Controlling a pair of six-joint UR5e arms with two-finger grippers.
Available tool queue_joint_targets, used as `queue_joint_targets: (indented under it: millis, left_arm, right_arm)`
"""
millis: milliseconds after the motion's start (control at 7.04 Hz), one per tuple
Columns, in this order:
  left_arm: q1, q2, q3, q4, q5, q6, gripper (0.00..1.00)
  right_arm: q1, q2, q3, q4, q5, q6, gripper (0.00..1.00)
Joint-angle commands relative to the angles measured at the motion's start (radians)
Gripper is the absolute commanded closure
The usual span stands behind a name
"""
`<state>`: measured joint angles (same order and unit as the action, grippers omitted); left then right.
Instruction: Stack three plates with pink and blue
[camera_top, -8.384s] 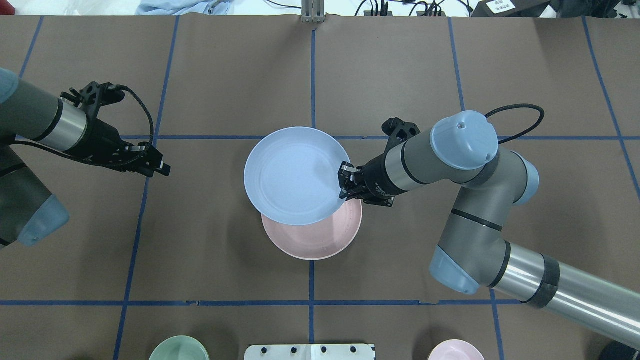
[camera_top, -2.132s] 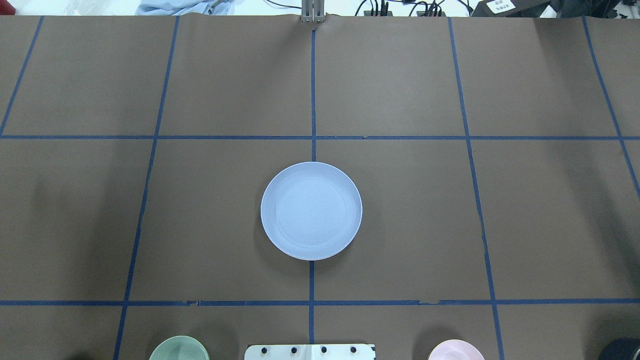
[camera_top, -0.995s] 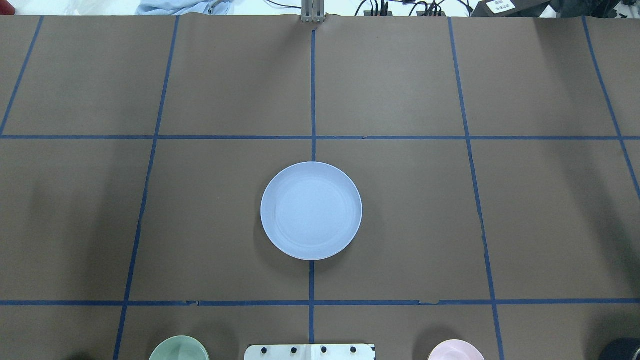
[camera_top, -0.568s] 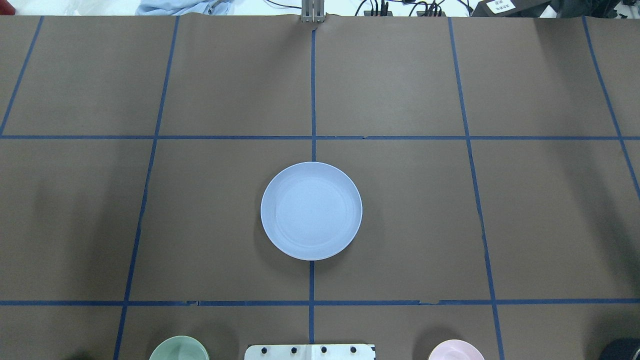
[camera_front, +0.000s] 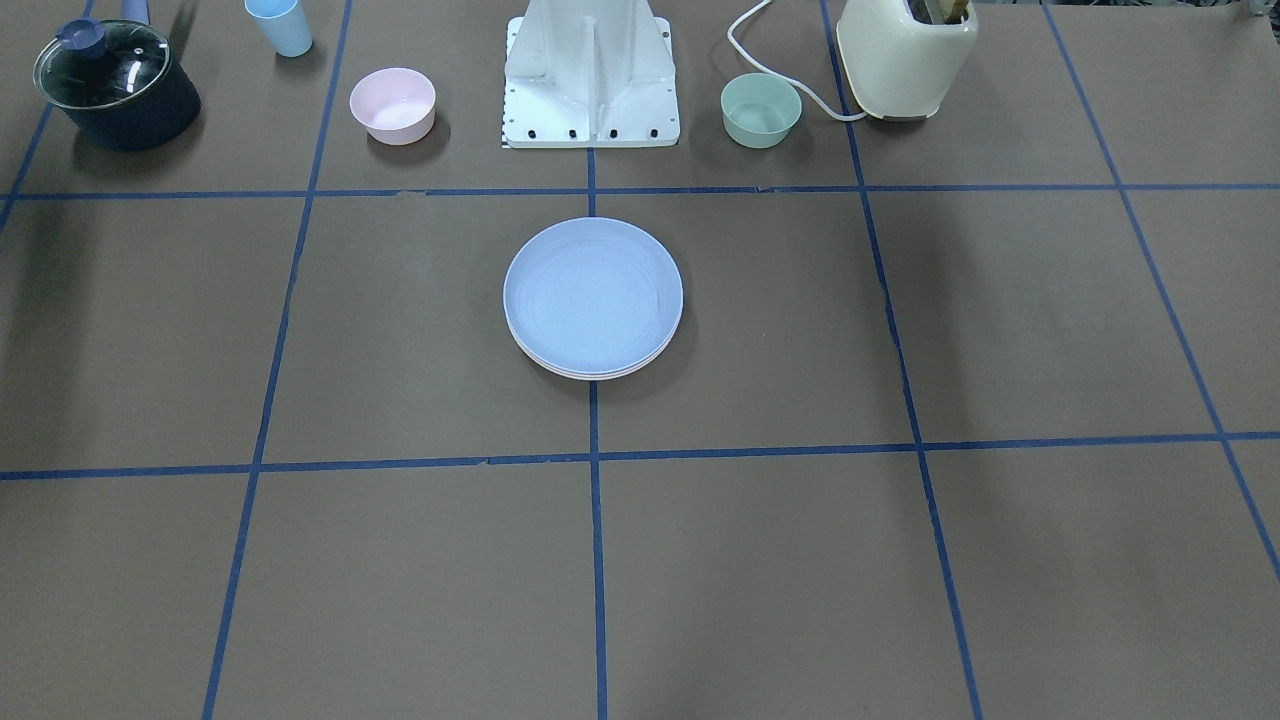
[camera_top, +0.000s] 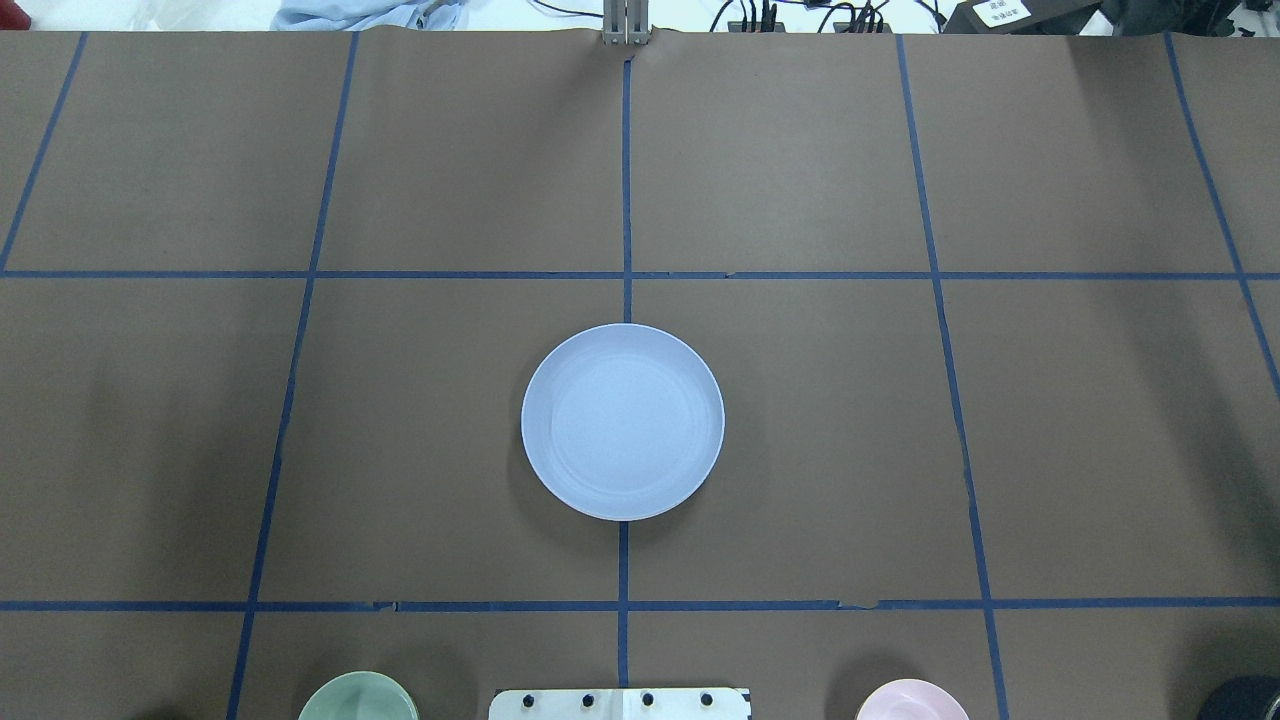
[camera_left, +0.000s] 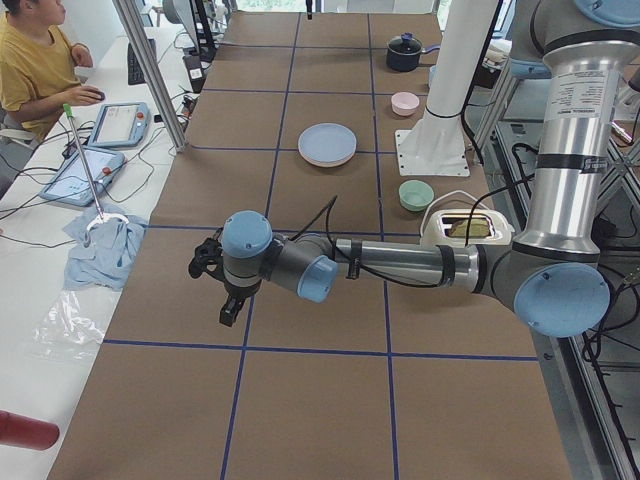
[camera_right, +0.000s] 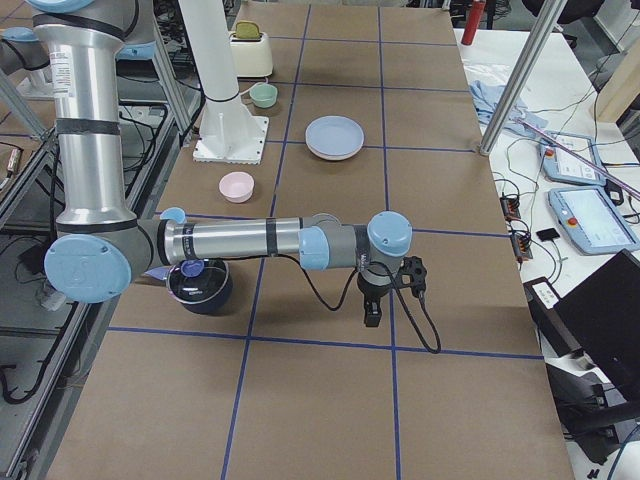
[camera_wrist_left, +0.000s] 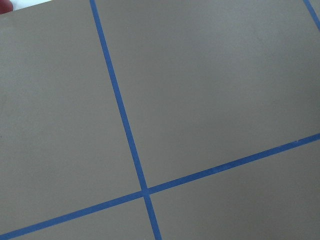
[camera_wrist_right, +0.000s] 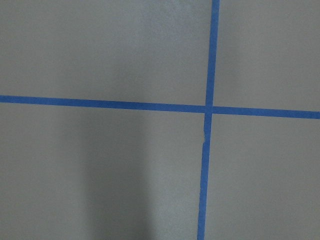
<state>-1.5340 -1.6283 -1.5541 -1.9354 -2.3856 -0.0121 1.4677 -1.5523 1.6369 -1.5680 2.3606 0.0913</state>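
The light blue plate (camera_top: 622, 420) lies on top of a stack at the table's middle, also in the front view (camera_front: 593, 295). Only a thin pale rim (camera_front: 596, 375) of the plates under it shows; the pink and cream-white plates are otherwise hidden. My left gripper (camera_left: 228, 310) hovers over bare table far from the stack, seen only in the left side view. My right gripper (camera_right: 372, 315) hovers far off at the other end, seen in the right side view and at the top edge of the left side view. Both are open. Both wrist views show brown table and blue tape, the left one also the table's edge and a bit of something red.
Along the robot's side stand a small pink bowl (camera_front: 392, 104), a small green bowl (camera_front: 760, 109), a dark lidded pot (camera_front: 115, 85), a blue cup (camera_front: 279, 25), a cream toaster (camera_front: 905, 55) and the white robot base (camera_front: 590, 75).
Earlier my right gripper held the blue plate tilted over the pink plate. Now the blue plate lies flat on the stack and both arms are out of the overhead view.
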Motion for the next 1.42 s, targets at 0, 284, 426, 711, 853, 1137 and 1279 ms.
queue_joint_targets:
  millis: [0, 284, 426, 711, 853, 1137, 1279]
  left_arm:
    - [0.0, 0.043, -0.035, -0.005, 0.002, 0.003, 0.0]
    - [0.003, 0.047, -0.049, -0.004, -0.004, 0.0, 0.0]
    - [0.009, 0.045, -0.053, -0.001, 0.002, 0.0, 0.0]
    - [0.009, 0.05, -0.055, 0.001, 0.0, 0.0, 0.0]
    - [0.009, 0.048, -0.058, 0.003, -0.001, 0.0, 0.0]
    - [0.008, 0.054, -0.064, 0.003, -0.004, 0.0, 0.0]
    - [0.008, 0.056, -0.07, 0.003, 0.0, 0.001, 0.0]
  right_arm:
    - [0.01, -0.005, 0.009, 0.002, 0.009, 0.005, 0.0]
    - [0.01, 0.0, 0.009, 0.002, 0.009, 0.007, 0.0]
    - [0.01, -0.011, 0.012, 0.003, 0.0, 0.004, 0.0]
    - [0.008, -0.017, 0.004, 0.002, -0.007, 0.004, 0.0]
    - [0.008, -0.02, 0.014, 0.003, 0.002, 0.007, 0.0]
    - [0.01, -0.012, 0.011, 0.005, 0.005, -0.004, 0.0]
    - [0.01, -0.008, 0.005, 0.003, 0.003, -0.008, 0.0]
